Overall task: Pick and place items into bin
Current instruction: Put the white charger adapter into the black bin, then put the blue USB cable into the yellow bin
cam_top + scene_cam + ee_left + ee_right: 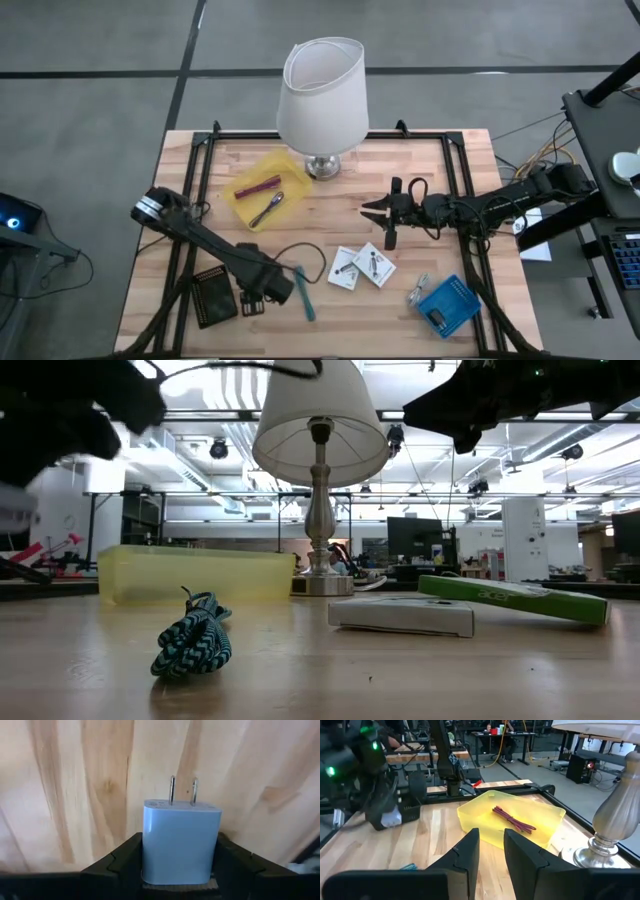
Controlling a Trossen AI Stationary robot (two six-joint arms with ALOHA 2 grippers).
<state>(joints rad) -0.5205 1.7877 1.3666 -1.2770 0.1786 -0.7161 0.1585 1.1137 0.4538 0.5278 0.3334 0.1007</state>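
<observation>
My left gripper is near the table's front left and is shut on a small pale-blue plug block with two metal prongs; the block also shows in the right wrist view. A teal braided cord lies on the table just right of that gripper. Two white square cards lie flat at the middle front. A yellow bin at the back left holds a magenta bundle of cord and a grey spoon-like piece. My right gripper is mostly shut and empty right of centre, above the table. My left gripper pinches the plug block by its two opposite side faces between its two fingers. The fingers come from above, pointing down. The block sits in the hold with its prongs pointing sideways, clear of the table top.
A big white lamp stands at the back centre beside the bin. A blue box lies at the front right, an open black basket at the front left. Black rails run along the table's sides.
</observation>
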